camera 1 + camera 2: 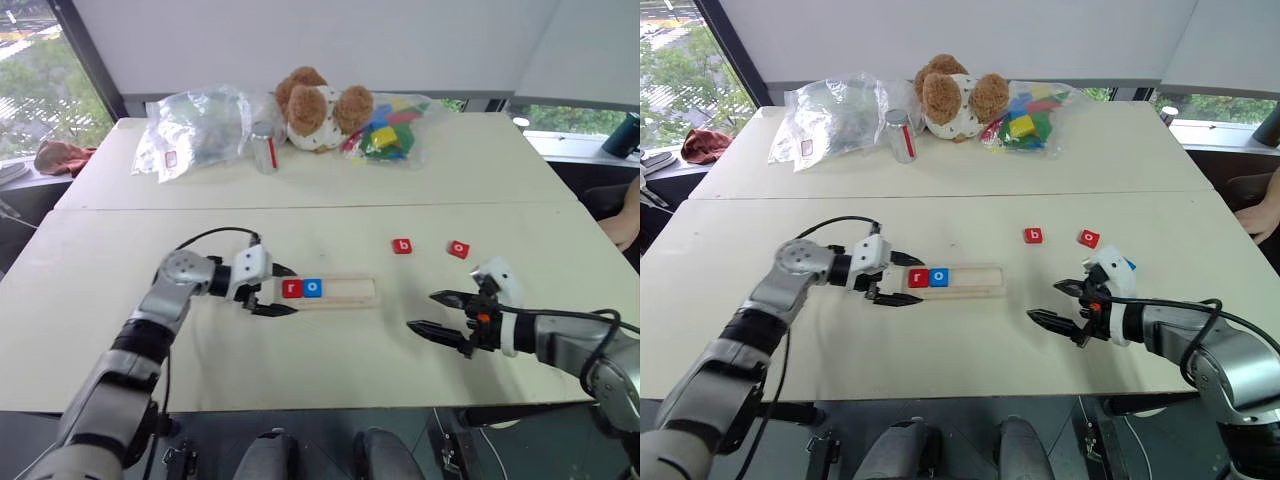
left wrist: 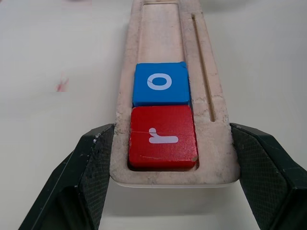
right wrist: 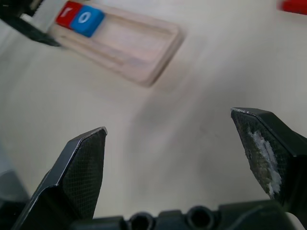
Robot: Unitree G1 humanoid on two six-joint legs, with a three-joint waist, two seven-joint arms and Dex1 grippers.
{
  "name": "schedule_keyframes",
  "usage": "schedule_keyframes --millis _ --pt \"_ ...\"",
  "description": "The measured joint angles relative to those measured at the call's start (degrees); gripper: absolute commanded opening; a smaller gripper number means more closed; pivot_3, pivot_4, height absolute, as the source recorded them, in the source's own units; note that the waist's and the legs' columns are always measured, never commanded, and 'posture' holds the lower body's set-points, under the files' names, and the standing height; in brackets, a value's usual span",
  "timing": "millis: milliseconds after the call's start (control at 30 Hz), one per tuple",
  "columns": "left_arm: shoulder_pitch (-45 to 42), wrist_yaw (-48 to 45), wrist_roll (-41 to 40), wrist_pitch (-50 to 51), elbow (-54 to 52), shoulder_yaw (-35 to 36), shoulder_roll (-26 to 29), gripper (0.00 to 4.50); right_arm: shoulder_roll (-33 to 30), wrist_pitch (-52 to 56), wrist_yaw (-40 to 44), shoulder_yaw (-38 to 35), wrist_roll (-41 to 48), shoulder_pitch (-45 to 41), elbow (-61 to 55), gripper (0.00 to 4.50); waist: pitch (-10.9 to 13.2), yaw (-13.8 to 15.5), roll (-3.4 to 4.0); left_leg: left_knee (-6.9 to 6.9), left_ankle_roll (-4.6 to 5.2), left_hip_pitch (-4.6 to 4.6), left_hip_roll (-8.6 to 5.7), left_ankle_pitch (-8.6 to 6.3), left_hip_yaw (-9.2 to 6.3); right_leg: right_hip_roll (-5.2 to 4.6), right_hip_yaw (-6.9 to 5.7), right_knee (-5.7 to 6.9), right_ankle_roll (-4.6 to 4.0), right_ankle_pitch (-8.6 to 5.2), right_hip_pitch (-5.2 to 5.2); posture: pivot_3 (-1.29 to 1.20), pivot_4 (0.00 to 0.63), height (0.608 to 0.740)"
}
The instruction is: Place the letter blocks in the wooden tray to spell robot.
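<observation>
- Left gripper [image 1: 276, 291] pinches the near end of the wooden tray [image 1: 345, 292], beside the red "r" block [image 1: 291, 289] and blue "o" block [image 1: 312, 288].
- Right gripper [image 1: 423, 311] is spread and empty, well right of the tray.
- Risk: a jerk would shift the tray (the tiles could slide out).

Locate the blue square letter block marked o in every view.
Left eye view: blue square o block, centre, inside the pale wooden tray.
Right eye view: left of centre.
Left wrist view: just past the red square r block.
Right wrist view: tray's far end.
Landmark: that touching r block.
</observation>
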Motion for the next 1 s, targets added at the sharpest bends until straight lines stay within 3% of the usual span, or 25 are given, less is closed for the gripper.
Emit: schedule_keyframes --millis 167,200,267,500,633,867,1000 --pt "-6.3 -0.44 2.9 -6.49 13.16 -1.32 -5.95 3.11 1.52 -1.81 -4.72 -1.0 -4.16 2.18 0.16 4.5 0.02 0.06 -0.04 0.09 0.03 0.01 0.01 0.02 0.05 0.12 -0.05 0.11 0.02 0.0 0.0 0.0 0.15 0.74" --pt "-7.22 -0.34 3.29 -7.39 14.87 -1.3 -6.48 3.91 2.24 -1.83 -5.37 -1.3 -4.24 2.24 -0.37 4.5 0.02 0.05 -0.04 0.11 0.03 0.02 0.0 0.02 0.05 0.17 -0.03 0.14 0.03 0.0 0.01 0.0 0.15 0.74" --pt "-7.84 -0.41 3.38 -7.96 16.36 -1.04 -7.0 4.42 2.79 -1.8 -6.38 -1.62 -4.38 2.35 -0.94 4.5 0.02 0.05 -0.04 0.13 0.03 0.03 0.0 0.02 0.05 0.18 -0.03 0.14 0.03 0.0 0.04 0.0 0.15 0.74" --pt "-7.68 -1.07 3.45 -8.65 17.63 0.36 -8.05 4.46 5.31 -1.77 -10.67 -1.89 -5.64 0.26 -0.88 4.5 0.01 0.09 -0.04 0.14 0.03 0.03 0.0 0.02 0.03 0.2 -0.03 0.14 0.03 0.0 0.04 0.0 0.15 0.74" --pt "-5.67 -1.57 2.86 -7.0 14.7 1.01 -7.63 4.46 9.03 -1.13 -14.98 -1.23 -7.39 -5.2 1.42 4.5 0.01 -0.06 -0.05 0.15 0.03 0.04 0.02 0.02 0.03 0.21 -0.02 0.17 0.03 0.0 0.03 0.0 0.15 0.74" --pt "0.12 -8.14 0.09 4.88 -3.18 2.38 4.77 4.46 20.46 1.31 -24.68 5.95 -13.0 -19.49 11.12 4.5 0.01 -1.66 -0.03 0.01 -0.08 0.06 0.17 0.07 -0.03 0.28 0.09 0.25 0.02 0.0 -0.08 0.0 0.15 0.74" --pt "2.06 -8.86 -4.39 17.56 -13.04 6.48 12.39 4.46 24.84 1.31 -26.75 8.45 -15.64 -25.47 20.2 4.5 0.01 -1.36 -0.03 0.03 -0.08 0.02 0.13 0.08 -0.05 0.23 0.07 0.25 0.02 0.0 -0.09 0.0 0.15 0.74"
